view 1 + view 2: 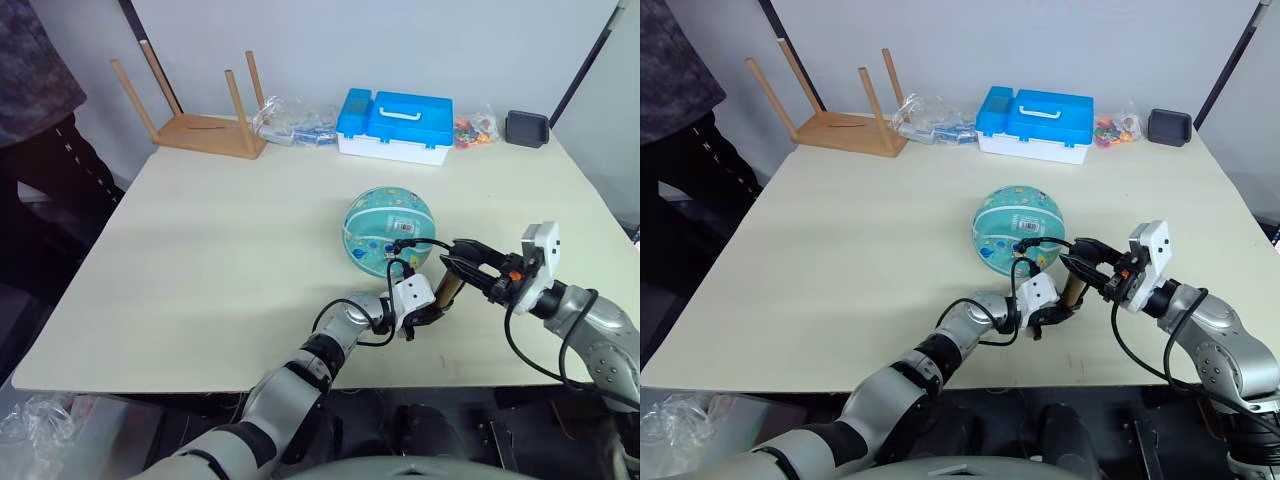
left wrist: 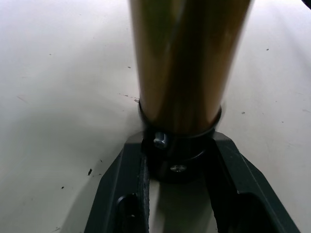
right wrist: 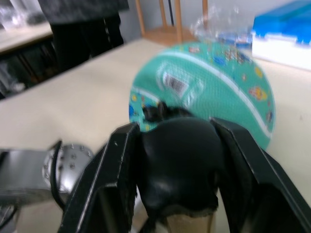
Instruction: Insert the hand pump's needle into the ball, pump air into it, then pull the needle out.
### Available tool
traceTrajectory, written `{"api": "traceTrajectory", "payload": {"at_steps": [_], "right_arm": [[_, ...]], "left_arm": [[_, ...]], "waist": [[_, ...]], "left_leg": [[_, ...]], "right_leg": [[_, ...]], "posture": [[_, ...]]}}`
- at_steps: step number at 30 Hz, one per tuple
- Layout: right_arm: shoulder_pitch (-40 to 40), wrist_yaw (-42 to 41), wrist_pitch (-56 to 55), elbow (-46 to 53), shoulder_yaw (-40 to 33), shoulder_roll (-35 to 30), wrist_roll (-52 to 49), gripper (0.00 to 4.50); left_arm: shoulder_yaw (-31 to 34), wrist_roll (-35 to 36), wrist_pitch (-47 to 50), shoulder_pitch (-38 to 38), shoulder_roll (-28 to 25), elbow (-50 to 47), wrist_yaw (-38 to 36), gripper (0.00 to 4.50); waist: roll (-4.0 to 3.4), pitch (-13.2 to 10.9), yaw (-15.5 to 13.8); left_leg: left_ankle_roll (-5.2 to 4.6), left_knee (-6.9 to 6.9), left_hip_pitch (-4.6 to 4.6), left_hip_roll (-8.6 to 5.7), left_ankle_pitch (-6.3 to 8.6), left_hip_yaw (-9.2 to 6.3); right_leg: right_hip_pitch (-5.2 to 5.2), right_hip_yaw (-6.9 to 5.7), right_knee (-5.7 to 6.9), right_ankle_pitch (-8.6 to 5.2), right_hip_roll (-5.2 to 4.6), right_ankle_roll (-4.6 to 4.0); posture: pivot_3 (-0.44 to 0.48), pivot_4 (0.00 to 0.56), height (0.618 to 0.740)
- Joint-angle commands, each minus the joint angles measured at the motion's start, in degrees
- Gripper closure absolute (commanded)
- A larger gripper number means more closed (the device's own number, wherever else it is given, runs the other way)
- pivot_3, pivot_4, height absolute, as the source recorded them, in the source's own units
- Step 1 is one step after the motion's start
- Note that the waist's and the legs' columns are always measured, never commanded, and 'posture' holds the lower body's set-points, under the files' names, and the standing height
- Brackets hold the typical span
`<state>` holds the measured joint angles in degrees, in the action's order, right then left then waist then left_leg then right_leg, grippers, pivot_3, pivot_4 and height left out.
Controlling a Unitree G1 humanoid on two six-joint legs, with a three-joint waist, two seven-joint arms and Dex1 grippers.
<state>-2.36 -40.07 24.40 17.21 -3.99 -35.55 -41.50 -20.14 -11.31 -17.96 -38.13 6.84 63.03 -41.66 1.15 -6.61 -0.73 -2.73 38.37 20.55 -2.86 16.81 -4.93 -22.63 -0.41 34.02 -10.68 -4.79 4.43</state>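
While the teal soft ball with cartoon prints (image 1: 388, 230) sits near the middle of the pale table (image 1: 200, 260), the slim amber-gold hand pump (image 1: 447, 291) is held just beside it by both arms. The left gripper (image 1: 425, 312) clamps its black lower cap, seemingly to steady it, and the right gripper (image 1: 462, 262) closes on the black handle, apparently for pumping. The thin black hose (image 1: 405, 252) reaches the ball's barcode label, so the needle looks inserted, though I cannot tell.
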Motion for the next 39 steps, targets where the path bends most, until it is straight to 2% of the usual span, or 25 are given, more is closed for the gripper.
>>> {"api": "traceTrajectory", "payload": {"at_steps": [1, 4, 8, 14, 18, 24, 27, 33, 39], "right_arm": [[-0.2, 0.7, 5.2, 0.8, -1.2, -1.6, -0.3, 2.74], [-2.6, 1.8, 8.2, 6.1, -6.7, -3.6, -5.6, 2.74], [-6.9, 5.6, 14.6, 13.3, -18.3, -9.6, -19.5, 2.74], [-12.2, 10.5, 20.8, 13.4, -29.5, -18.9, -34.7, 2.74], [-13.3, 11.1, 23.1, 11.6, -32.1, -22.7, -38.3, 2.74], [-7.1, 8.3, 21.3, 11.6, -24.5, -17.8, -29.9, 2.74], [-2.7, 5.8, 18.1, 9.6, -15.4, -13.3, -20.9, 2.74], [2.2, 2.3, 10.7, 3.5, -4.4, -7.3, -7.2, 2.74], [2.5, -0.5, 6.3, -2.1, 0.4, -3.1, -0.4, 2.74]], "left_arm": [[-0.6, -1.1, 1.3, 1.4, -0.7, 2.2, -1.1, 3.44], [-0.7, -1.1, 1.3, 1.5, -0.7, 2.2, -1.2, 3.44], [-0.7, -1.1, 1.2, 1.6, -0.6, 2.3, -1.6, 3.44], [-0.8, -1.1, 1.0, 1.8, -0.6, 2.3, -2.0, 3.44], [-0.7, -1.1, 1.1, 1.6, -0.4, 2.5, -2.1, 3.44], [-0.9, -1.2, 1.2, 1.7, 0.0, 2.4, -2.0, 3.44], [-1.0, -1.2, 1.2, 2.0, 0.0, 2.1, -1.9, 3.44], [-1.0, -1.2, 1.5, 2.3, -0.2, 1.4, -1.7, 3.44], [-1.0, -1.1, 1.8, 2.7, -0.3, 0.9, -1.6, 3.44]], "waist": [[-0.03, -0.1, 0.0], [-0.24, -0.3, -0.1], [-0.73, -0.9, -0.2], [-0.77, -1.0, -0.4], [-0.67, -1.0, -0.6], [-0.59, -1.0, -0.6], [-0.37, -0.8, -0.4], [0.03, -0.4, -0.1], [0.08, -0.3, -0.1]], "left_leg": [[0.00, 0.00, 0.06, -0.01, 0.00, -0.01], [0.00, 0.00, 0.13, -0.05, 0.00, -0.01], [-0.01, 0.01, 0.39, -0.18, 0.00, 0.00], [-0.02, 0.05, 1.10, -0.28, -0.01, -0.06], [-0.03, 0.06, 1.19, -0.29, -0.01, -0.06], [-0.04, 0.08, 1.17, -0.27, 0.00, -0.02], [-0.04, 0.09, 1.07, -0.27, 0.00, -0.01], [-0.03, 0.03, 0.29, -0.20, 0.01, -0.01], [-0.03, 0.01, 0.08, -0.06, 0.01, -0.02]], "right_leg": [[-0.04, 0.00, -0.02, 0.03, -0.01, -0.04], [-0.07, 0.00, -0.04, 0.05, -0.06, -0.08], [-0.27, 0.02, -0.06, 0.15, -0.20, -0.21], [-0.87, -0.02, -0.06, 0.18, -0.24, -0.23], [-0.95, -0.02, -0.07, 0.19, -0.28, -0.24], [-0.93, -0.02, -0.06, 0.19, -0.27, -0.23], [-0.87, -0.01, -0.02, 0.18, -0.24, -0.23], [-0.19, -0.01, -0.04, 0.03, -0.19, -0.03], [-0.04, -0.02, -0.03, -0.01, -0.07, 0.02]], "posture": [[0.000, 0.150, 0.740], [0.000, 0.150, 0.740], [0.000, 0.150, 0.740], [0.000, 0.150, 0.740], [0.000, 0.150, 0.740], [0.000, 0.150, 0.740], [0.000, 0.150, 0.740], [0.000, 0.150, 0.740], [0.000, 0.150, 0.740]]}}
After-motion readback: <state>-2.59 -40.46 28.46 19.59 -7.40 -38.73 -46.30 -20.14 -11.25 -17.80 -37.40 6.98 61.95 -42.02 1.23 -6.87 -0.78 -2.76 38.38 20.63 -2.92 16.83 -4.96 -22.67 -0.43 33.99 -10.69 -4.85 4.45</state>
